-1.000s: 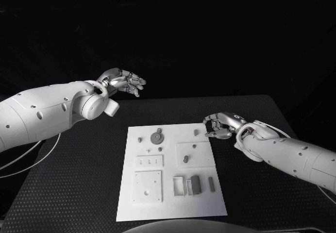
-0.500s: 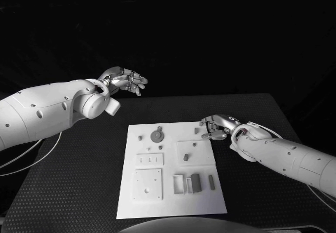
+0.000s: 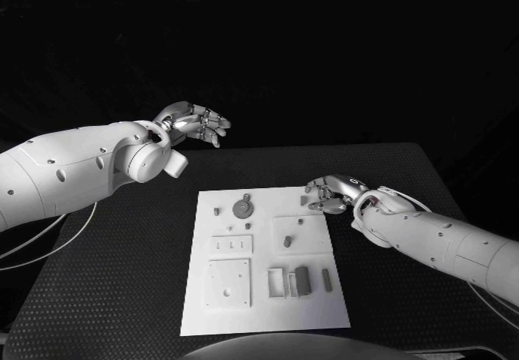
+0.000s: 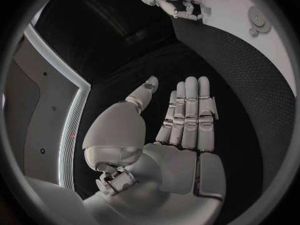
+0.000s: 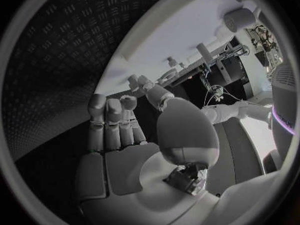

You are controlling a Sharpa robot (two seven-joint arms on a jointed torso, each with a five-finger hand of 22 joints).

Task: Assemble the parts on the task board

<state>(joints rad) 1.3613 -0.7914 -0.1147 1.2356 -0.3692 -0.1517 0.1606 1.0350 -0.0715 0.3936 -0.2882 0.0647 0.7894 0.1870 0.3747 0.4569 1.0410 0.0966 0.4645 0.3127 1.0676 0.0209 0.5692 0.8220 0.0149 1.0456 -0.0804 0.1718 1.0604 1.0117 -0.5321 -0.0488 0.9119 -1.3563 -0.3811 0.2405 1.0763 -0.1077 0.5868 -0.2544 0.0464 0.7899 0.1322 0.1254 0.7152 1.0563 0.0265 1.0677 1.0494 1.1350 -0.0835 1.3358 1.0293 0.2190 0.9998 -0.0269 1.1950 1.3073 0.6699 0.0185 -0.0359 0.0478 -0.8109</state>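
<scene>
The white task board lies mid-table with several grey parts on it: a round disc, a small peg and a block. My right hand hovers over the board's far right corner, beside a small part, fingers loosely bent and holding nothing. In the right wrist view the right hand's fingers lie apart from the thumb, with the board beyond. My left hand is raised past the table's far left, partly open, its fingers loosely bent.
A square plate and open boxes sit on the near half of the board. Black table surrounds the board on all sides. The left wrist view shows the right hand at the board's corner.
My right hand has moved a little left and down, staying at the board's far right corner. The left hand has hardly moved.
</scene>
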